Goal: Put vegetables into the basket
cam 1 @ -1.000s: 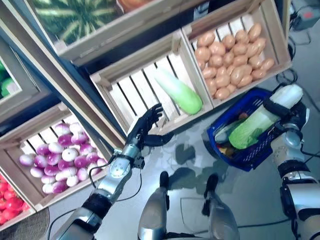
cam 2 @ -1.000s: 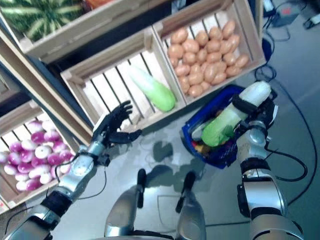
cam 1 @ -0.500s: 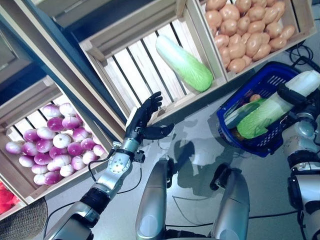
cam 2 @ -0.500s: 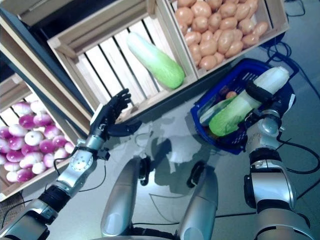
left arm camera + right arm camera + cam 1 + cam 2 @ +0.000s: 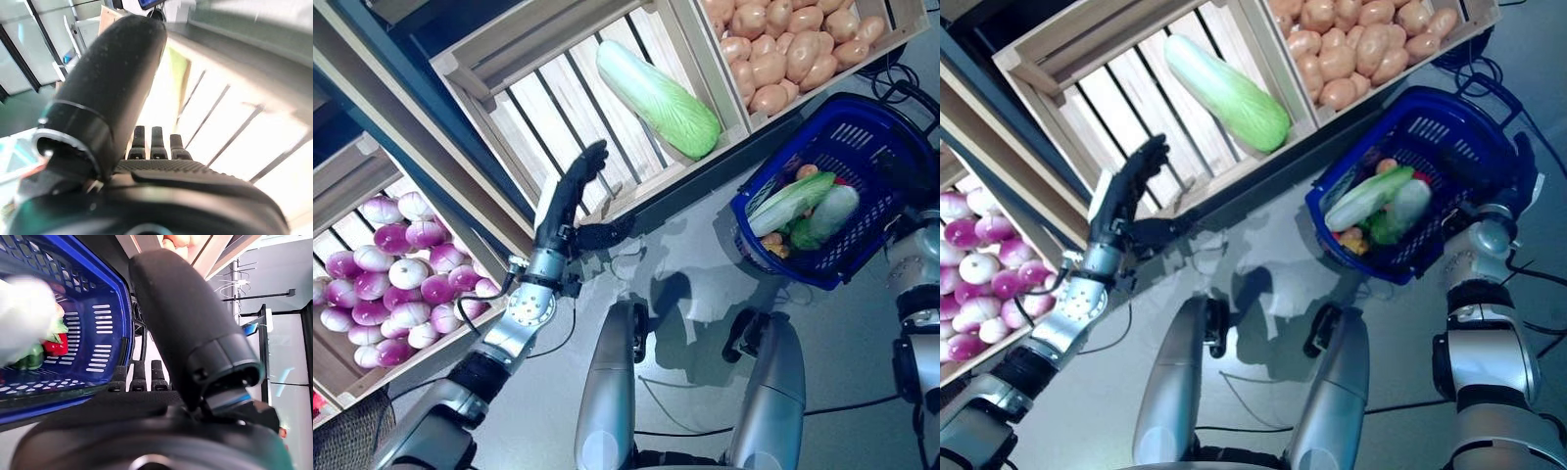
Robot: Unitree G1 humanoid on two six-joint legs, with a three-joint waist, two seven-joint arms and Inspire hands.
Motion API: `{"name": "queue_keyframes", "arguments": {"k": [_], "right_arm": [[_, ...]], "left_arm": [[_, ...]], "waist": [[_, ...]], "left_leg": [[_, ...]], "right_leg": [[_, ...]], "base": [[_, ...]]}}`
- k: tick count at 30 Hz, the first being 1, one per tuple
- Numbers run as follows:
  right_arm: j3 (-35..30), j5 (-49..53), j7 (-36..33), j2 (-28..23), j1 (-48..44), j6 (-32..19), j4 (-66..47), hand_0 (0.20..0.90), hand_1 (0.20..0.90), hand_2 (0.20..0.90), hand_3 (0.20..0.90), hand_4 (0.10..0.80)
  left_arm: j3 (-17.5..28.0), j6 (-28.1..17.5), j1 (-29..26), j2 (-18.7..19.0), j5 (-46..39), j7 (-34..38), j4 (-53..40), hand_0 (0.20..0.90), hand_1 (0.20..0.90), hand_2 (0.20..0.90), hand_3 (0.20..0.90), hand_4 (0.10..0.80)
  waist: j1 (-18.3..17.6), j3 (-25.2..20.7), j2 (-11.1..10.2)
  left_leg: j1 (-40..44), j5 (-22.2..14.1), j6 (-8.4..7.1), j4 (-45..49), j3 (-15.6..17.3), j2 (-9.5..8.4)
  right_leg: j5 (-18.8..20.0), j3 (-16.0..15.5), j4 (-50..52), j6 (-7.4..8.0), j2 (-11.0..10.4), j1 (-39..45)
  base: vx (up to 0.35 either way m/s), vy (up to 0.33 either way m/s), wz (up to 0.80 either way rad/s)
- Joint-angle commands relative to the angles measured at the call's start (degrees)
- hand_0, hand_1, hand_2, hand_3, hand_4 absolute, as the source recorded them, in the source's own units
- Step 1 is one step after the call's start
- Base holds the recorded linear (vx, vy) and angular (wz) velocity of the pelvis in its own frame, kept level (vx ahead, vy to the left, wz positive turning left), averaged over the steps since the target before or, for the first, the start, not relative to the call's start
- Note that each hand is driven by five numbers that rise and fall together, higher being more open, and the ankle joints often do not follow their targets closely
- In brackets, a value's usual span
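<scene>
With a cabbage (image 5: 825,216) lying in the basket (image 5: 891,137) at right, both hands stretched flat and empty, the left hand (image 5: 570,193) risked snagging the crate (image 5: 509,59) edge before reaching the upper-centre cabbage (image 5: 658,98).

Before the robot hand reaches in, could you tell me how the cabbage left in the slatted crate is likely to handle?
The cabbage is long and rounded, lying loose across the sloping crate, so a push may roll it. It looks firm and bulky, probably needing a wide grasp from the open left robot hand. Its smooth leaves might slip.
</scene>
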Motion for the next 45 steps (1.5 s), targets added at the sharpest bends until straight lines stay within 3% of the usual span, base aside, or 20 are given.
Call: {"name": "queue_keyframes", "arguments": {"k": [1, 9, 11, 12, 15, 18, 23, 26, 33, 45], "right_arm": [[2.21, 2.26, 4.03, -5.56, -5.57, -1.73, 0.88, 0.900, 0.900, 0.900, 0.900, 0.800], [5.11, -0.69, 3.82, -6.88, -5.00, 0.64, 0.10, 0.900, 0.900, 0.900, 0.900, 0.800], [6.28, -0.17, 6.00, -6.20, -4.27, -0.23, -1.85, 0.900, 0.900, 0.900, 0.900, 0.800], [6.41, -0.11, 6.38, -6.09, -4.12, -0.46, -2.17, 0.900, 0.900, 0.900, 0.900, 0.800], [7.93, 1.26, 9.99, -5.25, -2.63, -1.03, -6.18, 0.900, 0.900, 0.900, 0.900, 0.800], [9.33, 2.44, 13.13, -4.62, -1.33, -1.20, -9.36, 0.900, 0.900, 0.900, 0.900, 0.800], [11.02, 4.43, 15.95, -3.20, 1.91, -1.24, -17.66, 0.900, 0.900, 0.900, 0.900, 0.800], [11.08, 5.31, 16.01, -2.27, 4.64, -1.54, -23.23, 0.900, 0.900, 0.900, 0.900, 0.800], [9.76, 5.19, 14.12, -1.12, 10.50, -2.62, -32.92, 0.900, 0.900, 0.900, 0.900, 0.800], [9.06, 5.98, 12.89, -0.36, 10.36, -2.29, -33.66, 0.900, 0.900, 0.900, 0.900, 0.800]], "left_arm": [[5.33, -4.74, -6.36, 3.38, 6.51, 6.11, -5.06, 0.900, 0.900, 0.900, 0.900, 0.800], [5.64, 1.67, -15.31, 12.61, 21.58, 19.39, -0.03, 0.900, 0.900, 0.900, 0.900, 0.800], [4.97, 7.55, -18.32, 15.02, 27.97, 21.99, 3.19, 0.900, 0.900, 0.900, 0.900, 0.800], [4.58, 8.31, -18.90, 15.27, 29.89, 22.97, 3.79, 0.900, 0.900, 0.900, 0.900, 0.800], [-1.32, 15.53, -25.44, 18.87, 36.34, 23.04, 9.69, 0.900, 0.900, 0.900, 0.900, 0.800], [-7.70, 19.00, -31.37, 20.58, 41.06, 23.75, 15.01, 0.900, 0.900, 0.900, 0.900, 0.800], [-15.66, 25.39, -39.79, 19.69, 43.66, 19.02, 24.57, 0.900, 0.900, 0.900, 0.900, 0.800], [-17.64, 28.43, -41.93, 19.08, 44.61, 16.82, 28.88, 0.900, 0.900, 0.900, 0.900, 0.800], [-18.77, 34.20, -43.86, 19.03, 45.13, 15.04, 32.07, 0.900, 0.900, 0.900, 0.900, 0.800], [-19.87, 38.48, -48.65, 17.43, 43.82, 12.68, 37.42, 0.900, 0.900, 0.900, 0.900, 0.800]], "waist": [[0.09, -3.28, -0.48], [-1.35, -5.07, -1.41], [-2.10, -5.61, -1.62], [-2.14, -5.67, -1.69], [-3.61, -6.24, -2.12], [-5.02, -6.31, -2.39], [-7.61, -5.70, -3.19], [-9.00, -4.65, -3.60], [-11.13, -2.27, -4.44], [-11.75, -0.19, -4.85]], "left_leg": [[4.26, -1.26, -3.69, -5.42, -1.90, 2.88], [6.06, -0.64, -4.32, -7.34, -0.85, 4.46], [7.15, -0.30, -4.53, -8.45, -0.32, 5.08], [7.35, -0.22, -4.56, -8.66, -0.23, 5.15], [8.23, 0.38, -4.68, -10.04, 0.43, 5.89], [8.52, 0.75, -4.89, -10.71, 0.94, 6.42], [7.91, 0.99, -5.27, -10.70, 1.81, 7.35], [6.86, 0.85, -5.56, -9.94, 2.33, 7.98], [2.36, 0.42, -6.28, -7.01, 2.82, 9.14], [-3.62, -0.01, -6.90, -3.53, 2.70, 10.37]], "right_leg": [[-4.86, 3.70, 2.04, -0.70, -1.74, 5.04], [-4.31, 4.26, 0.15, -0.41, -1.19, 6.12], [-3.95, 4.53, -0.94, -0.29, -0.84, 6.91], [-3.88, 4.62, -1.13, -0.25, -0.76, 7.05], [-3.16, 5.10, -2.63, -0.08, -0.30, 7.62], [-2.62, 5.55, -3.52, 0.06, 0.09, 7.69], [-1.68, 6.80, -4.39, 0.42, 0.91, 6.57], [-1.19, 7.58, -4.41, 0.66, 1.28, 5.31], [0.41, 8.82, -4.17, 1.69, 1.67, 1.35], [1.76, 8.53, -2.90, 2.52, 1.23, -3.90]], "base": [[0.014, 0.022, -0.04], [0.025, 0.047, -0.06], [0.048, 0.078, -0.13], [0.051, 0.077, -0.13], [0.034, 0.074, -0.14], [0.020, 0.093, -0.17], [-0.013, 0.093, -0.16], [-0.043, 0.083, -0.19], [-0.067, 0.050, -0.17], [-0.048, 0.010, -0.05]]}}
